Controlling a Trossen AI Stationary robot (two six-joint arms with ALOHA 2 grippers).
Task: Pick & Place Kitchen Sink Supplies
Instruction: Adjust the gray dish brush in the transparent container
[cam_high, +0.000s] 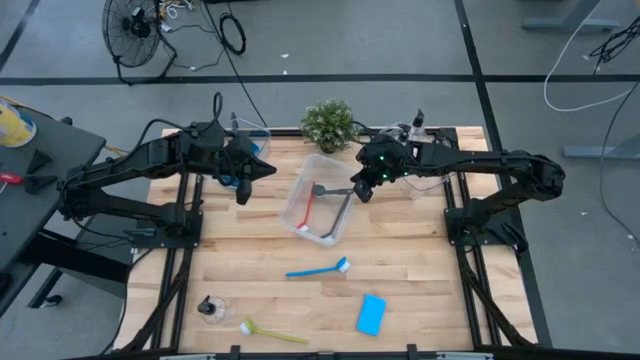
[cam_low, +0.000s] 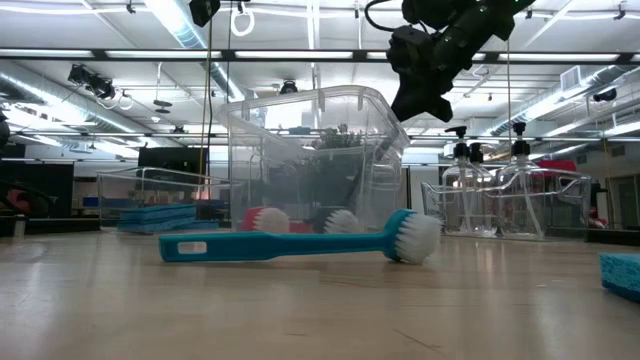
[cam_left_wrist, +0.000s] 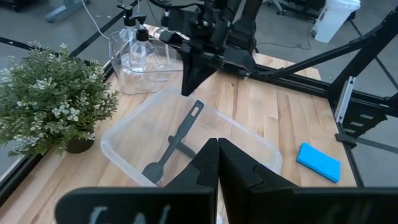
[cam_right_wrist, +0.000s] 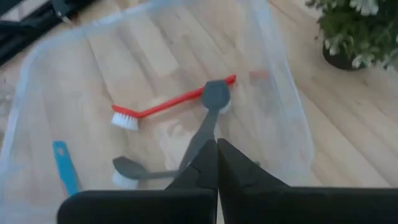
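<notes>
A clear bin (cam_high: 300, 205) stands mid-table with a red brush (cam_right_wrist: 174, 101) and a grey brush (cam_left_wrist: 177, 140) lying on its floor and another grey brush leaning against its right wall. On the bare table nearer the front lie a blue brush (cam_high: 318, 268), a blue sponge (cam_high: 371, 313), a yellow-green brush (cam_high: 272, 332) and a small pump bottle (cam_high: 210, 308). My right gripper (cam_high: 362, 193) hangs shut just above the bin's right rim, over the grey brushes, and holds nothing. My left gripper (cam_high: 243, 195) is raised left of the bin, shut and holding nothing.
A potted plant (cam_high: 330, 122) stands behind the bin. A clear bin with pump bottles (cam_left_wrist: 140, 59) sits at the back right under my right arm. Another clear bin holding blue sponges (cam_low: 150, 210) is at the back left. Bare wood lies between the front objects.
</notes>
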